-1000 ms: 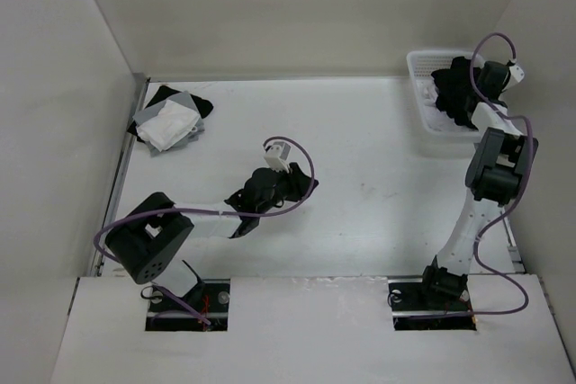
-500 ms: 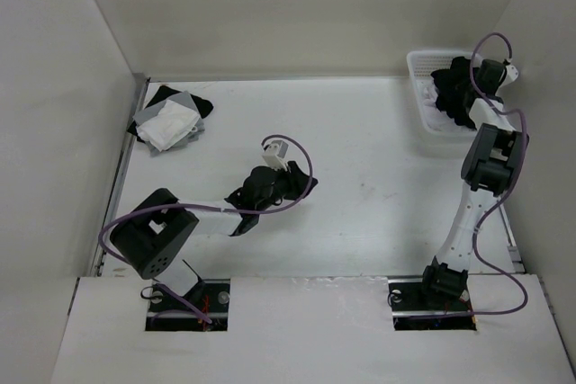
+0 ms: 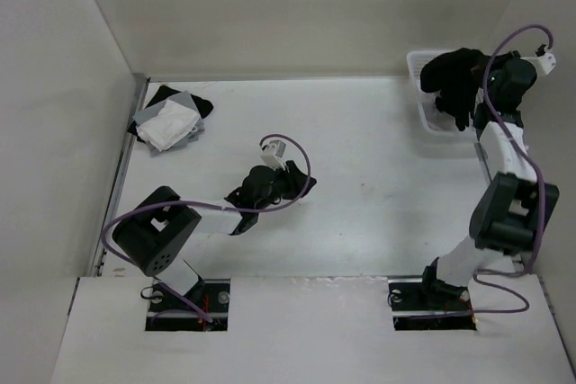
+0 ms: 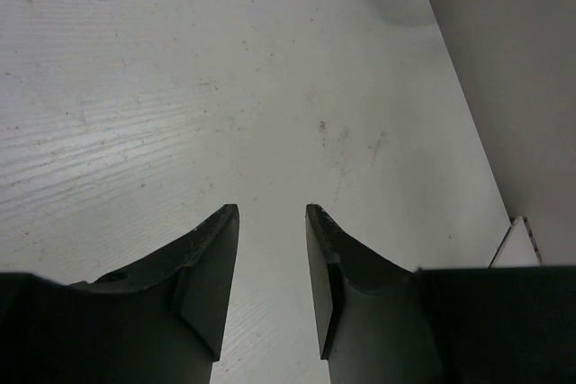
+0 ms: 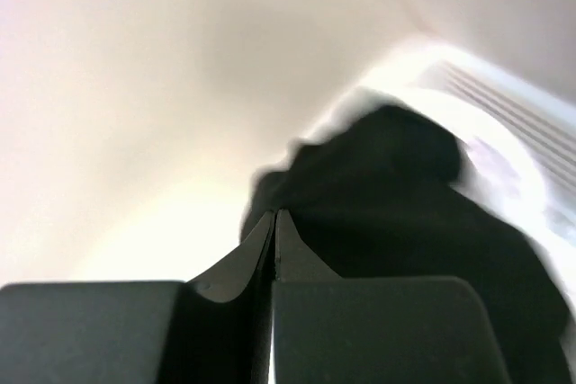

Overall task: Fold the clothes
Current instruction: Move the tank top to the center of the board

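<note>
one black garment at the closed right jaws' tips

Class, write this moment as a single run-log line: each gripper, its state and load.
left gripper: open, empty, over table | right gripper: shut on black garment, at white basket

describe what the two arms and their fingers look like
The left arm and right arm share one build: white links between bulky black joint housings, a thin purple cable looping along each, and a small white box at the wrist. The fingers are matte black tapered wedges, two per arm.
</note>
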### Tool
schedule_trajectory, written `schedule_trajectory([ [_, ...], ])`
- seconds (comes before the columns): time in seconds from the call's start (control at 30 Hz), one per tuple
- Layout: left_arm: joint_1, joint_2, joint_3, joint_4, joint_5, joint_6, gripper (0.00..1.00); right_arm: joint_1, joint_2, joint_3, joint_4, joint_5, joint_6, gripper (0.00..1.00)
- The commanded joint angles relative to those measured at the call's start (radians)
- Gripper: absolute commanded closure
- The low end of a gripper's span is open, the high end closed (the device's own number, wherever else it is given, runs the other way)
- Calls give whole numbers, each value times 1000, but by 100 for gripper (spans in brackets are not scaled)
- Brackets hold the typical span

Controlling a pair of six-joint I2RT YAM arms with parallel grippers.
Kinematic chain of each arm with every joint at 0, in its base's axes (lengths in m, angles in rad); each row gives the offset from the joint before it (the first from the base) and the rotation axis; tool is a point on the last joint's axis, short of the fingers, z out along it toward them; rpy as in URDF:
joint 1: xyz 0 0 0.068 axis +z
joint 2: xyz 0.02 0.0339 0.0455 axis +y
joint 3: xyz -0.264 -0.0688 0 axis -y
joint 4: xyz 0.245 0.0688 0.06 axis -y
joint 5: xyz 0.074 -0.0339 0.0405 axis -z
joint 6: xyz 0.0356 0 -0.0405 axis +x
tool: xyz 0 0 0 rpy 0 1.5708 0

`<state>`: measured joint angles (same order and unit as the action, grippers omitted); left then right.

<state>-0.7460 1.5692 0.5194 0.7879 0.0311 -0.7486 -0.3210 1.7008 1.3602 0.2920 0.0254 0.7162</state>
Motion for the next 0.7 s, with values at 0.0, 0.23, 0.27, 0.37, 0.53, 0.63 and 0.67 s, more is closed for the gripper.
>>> schedule_trajectory([
  [0.0,23,-34,-27,88,7,-24,66,101,-328,-153,242,-51,74,100],
  [0.23,135,-162,-93,77,-11,-103,66,498,-822,-246,122,-81,-3,100],
  [0.27,156,-196,-107,74,-17,-112,66,568,-854,-243,98,-78,-23,100],
  [0.37,210,-299,-139,45,-46,-123,66,723,-902,-231,46,-59,-57,100],
  [0.53,311,-477,-174,-81,-83,-118,66,862,-880,-410,68,22,-22,99],
  [0.63,395,-552,-190,-197,-79,-123,66,843,-654,-554,139,24,107,99],
  [0.67,421,-575,-194,-251,-79,-120,66,810,-529,-573,192,7,147,98],
])
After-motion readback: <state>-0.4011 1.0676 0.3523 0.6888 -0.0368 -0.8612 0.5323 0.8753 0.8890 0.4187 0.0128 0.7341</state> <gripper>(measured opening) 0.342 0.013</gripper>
